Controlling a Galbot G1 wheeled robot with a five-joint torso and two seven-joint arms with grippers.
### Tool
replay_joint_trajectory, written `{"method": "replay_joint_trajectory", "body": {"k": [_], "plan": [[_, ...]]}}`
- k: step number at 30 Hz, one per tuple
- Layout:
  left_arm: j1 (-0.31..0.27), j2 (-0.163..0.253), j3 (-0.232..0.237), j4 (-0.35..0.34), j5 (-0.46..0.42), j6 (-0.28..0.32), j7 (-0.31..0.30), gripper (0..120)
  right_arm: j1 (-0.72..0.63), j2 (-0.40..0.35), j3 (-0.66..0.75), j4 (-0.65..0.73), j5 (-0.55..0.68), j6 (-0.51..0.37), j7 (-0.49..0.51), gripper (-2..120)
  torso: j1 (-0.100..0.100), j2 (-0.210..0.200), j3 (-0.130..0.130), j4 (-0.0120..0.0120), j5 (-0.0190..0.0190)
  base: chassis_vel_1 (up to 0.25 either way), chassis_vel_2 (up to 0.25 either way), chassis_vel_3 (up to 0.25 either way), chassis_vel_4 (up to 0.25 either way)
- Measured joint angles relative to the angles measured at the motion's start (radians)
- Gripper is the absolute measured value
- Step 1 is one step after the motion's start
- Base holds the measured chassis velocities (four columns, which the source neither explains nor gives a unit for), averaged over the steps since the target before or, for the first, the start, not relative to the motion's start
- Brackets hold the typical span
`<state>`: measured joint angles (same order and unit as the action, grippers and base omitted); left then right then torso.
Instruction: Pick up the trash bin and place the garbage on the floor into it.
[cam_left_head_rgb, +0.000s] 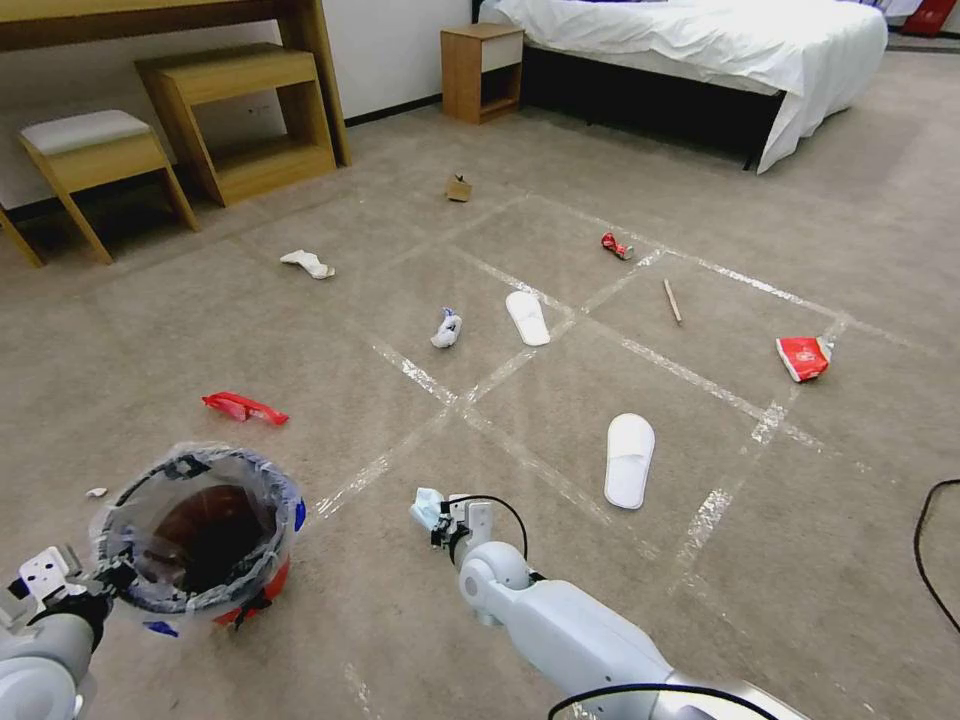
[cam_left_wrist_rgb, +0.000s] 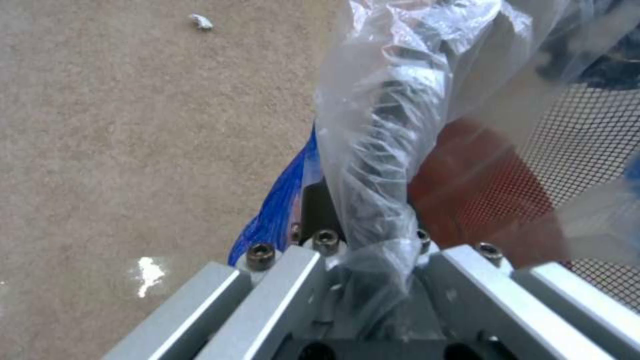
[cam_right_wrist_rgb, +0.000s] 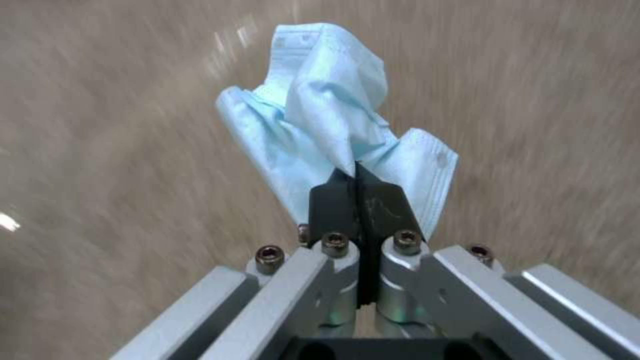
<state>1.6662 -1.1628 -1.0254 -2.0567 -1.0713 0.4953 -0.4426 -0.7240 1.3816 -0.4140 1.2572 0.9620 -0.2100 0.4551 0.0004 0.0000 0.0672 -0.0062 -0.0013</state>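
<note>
The left end effector (cam_left_head_rgb: 105, 578) pinches the trash bin (cam_left_head_rgb: 200, 535) rim; the right end effector (cam_right_wrist_rgb: 360, 172), closed on a blue face mask (cam_right_wrist_rgb: 333, 130), could drop it short of the bin.

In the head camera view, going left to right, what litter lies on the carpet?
Red flat wrapper → white crumpled wad → white-and-blue tissue wad → far white slipper → near white slipper → thin wooden stick → red-and-white packet.

bed (cam_left_head_rgb: 700, 40), nightstand (cam_left_head_rgb: 483, 70), stool (cam_left_head_rgb: 95, 160), desk (cam_left_head_rgb: 170, 20)
</note>
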Motion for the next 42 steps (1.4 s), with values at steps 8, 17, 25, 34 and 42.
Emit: {"method": "replay_joint_trajectory", "body": {"k": [8, 17, 25, 34, 42], "plan": [[-0.016, 0.007, 0.015, -0.019, -0.02, 0.012, -0.004, 1, -0.052, -0.13, 0.107, 0.288, 0.037, 0.115, -0.106, 0, 0.0, 0.0, 0.0, 0.0, 0.0001, 0.0, 0.0, 0.0, 0.0], [-0.03, 0.015, 0.03, -0.046, -0.045, 0.031, -0.016, 1, -0.086, -0.368, 0.144, 0.57, 0.083, 0.344, -0.368, 0, 0.0, 0.0, 0.0, -0.0002, 0.0001, 0.0, 0.0, 0.0, 0.0], [-0.039, 0.028, 0.036, -0.082, -0.074, 0.061, -0.037, 1, -0.009, -0.47, 0.046, 0.726, 0.085, 0.394, -0.464, 0, 0.0, 0.0, 0.0, 0.0, 0.0001, 0.0, 0.0, 0.0, 0.0], [-0.065, 0.032, 0.056, -0.112, -0.103, 0.086, -0.055, 1, 0.173, -0.498, -0.1, 0.83, 0.142, 0.363, -0.454, 0, 0.0, 0.0, 0.0, 0.0001, 0.0, 0.0, 0.0, 0.0, 0.0], [-0.073, 0.02, 0.063, -0.118, -0.102, 0.093, -0.058, 1, 0.293, -0.487, -0.242, 0.853, 0.193, 0.297, -0.391, 0, 0.0, 0.0, 0.0, 0.0001, -0.0002, 0.0, 0.0, 0.0, 0.0]]}}
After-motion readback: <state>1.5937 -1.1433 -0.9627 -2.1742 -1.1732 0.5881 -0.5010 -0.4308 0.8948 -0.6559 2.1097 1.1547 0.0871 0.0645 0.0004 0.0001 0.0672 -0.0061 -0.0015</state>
